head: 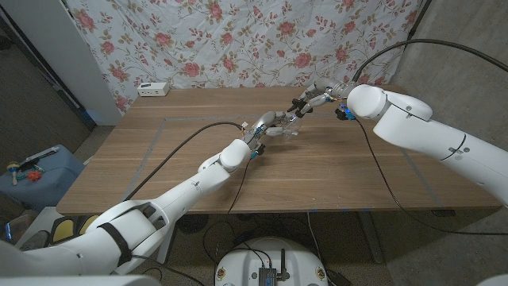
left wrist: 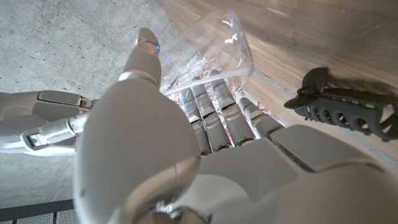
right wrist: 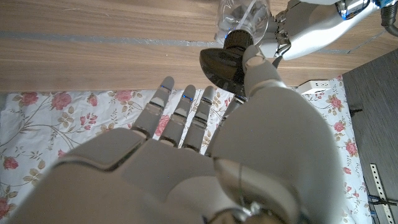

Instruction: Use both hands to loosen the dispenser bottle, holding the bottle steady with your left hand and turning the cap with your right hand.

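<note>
A white power strip [head: 152, 88] lies at the far left edge of the wooden tabletop [head: 190, 175], against the floral cloth [head: 238, 40] hung behind it. A black cable [head: 182, 147] runs along the left arm across the tabletop; another black cable [head: 381, 171] hangs from the right arm. A low blue box [head: 40, 171] with small items on it stands on the floor to the left.

In the head view the bottle is small and largely screened by both hands; its outline there is hard to make out. In the left wrist view the left hand's thumb covers the bottle's upper part.

The clear dispenser bottle [left wrist: 208, 53] sits near the tabletop's middle, toward the far side. The left hand [left wrist: 180, 143] grips its body: the fingers [left wrist: 214, 109] wrap around one side and the thumb stands against the other. The right hand [right wrist: 205, 162] is at the black dispenser cap [right wrist: 225, 62], its thumb lying against the cap. The other fingers [right wrist: 180, 115] are extended and spread apart, off the cap. Whether the cap is pinched cannot be determined.
</note>
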Controlling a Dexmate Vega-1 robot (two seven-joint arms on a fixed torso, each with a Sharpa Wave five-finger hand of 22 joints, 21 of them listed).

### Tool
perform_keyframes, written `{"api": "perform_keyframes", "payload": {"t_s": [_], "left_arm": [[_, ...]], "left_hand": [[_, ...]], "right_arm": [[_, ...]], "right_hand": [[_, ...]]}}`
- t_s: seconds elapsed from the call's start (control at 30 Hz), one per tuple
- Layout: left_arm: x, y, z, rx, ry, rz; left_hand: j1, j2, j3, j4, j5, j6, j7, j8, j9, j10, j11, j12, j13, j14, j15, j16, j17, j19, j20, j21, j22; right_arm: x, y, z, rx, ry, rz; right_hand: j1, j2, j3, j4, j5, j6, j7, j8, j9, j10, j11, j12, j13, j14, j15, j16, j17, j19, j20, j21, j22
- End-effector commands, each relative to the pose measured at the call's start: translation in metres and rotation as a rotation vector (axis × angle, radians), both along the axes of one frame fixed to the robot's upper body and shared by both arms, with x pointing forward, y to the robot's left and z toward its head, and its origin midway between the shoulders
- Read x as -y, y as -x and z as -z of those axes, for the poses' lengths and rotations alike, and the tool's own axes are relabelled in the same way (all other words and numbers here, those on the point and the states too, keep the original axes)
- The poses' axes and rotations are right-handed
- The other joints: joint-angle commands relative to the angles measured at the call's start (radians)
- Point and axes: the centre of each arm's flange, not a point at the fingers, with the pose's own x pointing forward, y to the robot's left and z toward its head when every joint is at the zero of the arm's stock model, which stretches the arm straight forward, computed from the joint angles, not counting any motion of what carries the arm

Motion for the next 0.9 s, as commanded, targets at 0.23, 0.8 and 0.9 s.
{"api": "perform_keyframes", "payload": {"t_s": [0.23,0.8,0.9], "left_arm": [[0.0007,-0.0017,0.0004,-0.002,-0.004,0.003],[0.0007,-0.0026,0.0000,-0.001,0.001,0.000],[0.0005,-0.0026,0.0005,-0.001,0.003,0.000]], "left_hand": [[-0.119,0.137,0.086,0.076,0.006,0.108,-0.017,0.005,0.003,0.054,-0.047,0.004,0.006,0.004,-0.062,0.000,0.003,0.007,-0.067,0.001,0.001],[-0.119,0.137,0.086,0.076,0.006,0.108,-0.016,0.004,0.003,0.052,-0.047,0.003,0.007,0.002,-0.062,0.000,0.003,0.007,-0.066,0.001,0.001],[-0.119,0.137,0.086,0.076,0.006,0.108,-0.017,0.004,0.003,0.051,-0.049,0.002,0.006,0.004,-0.063,0.000,0.003,0.007,-0.067,0.001,0.002]], "right_arm": [[-0.0032,0.0044,-0.0062,0.012,0.007,0.002],[-0.0019,0.0073,-0.0104,0.032,0.002,0.003],[-0.0017,0.0082,-0.0109,0.037,0.002,0.007]], "right_hand": [[0.006,0.008,-0.003,-0.002,-0.006,0.160,0.066,0.009,0.000,0.018,0.008,0.005,-0.001,0.011,-0.054,0.010,0.003,0.011,-0.009,0.003,0.002],[0.010,0.014,0.008,-0.004,-0.008,0.168,0.082,0.003,-0.003,0.030,0.004,0.003,-0.003,0.019,-0.050,0.004,0.000,0.012,-0.015,0.000,0.002],[0.010,0.016,0.008,-0.003,-0.008,0.168,0.081,0.002,-0.003,0.030,0.004,0.002,-0.003,0.019,-0.050,0.004,0.000,0.012,-0.016,-0.001,0.002]]}}
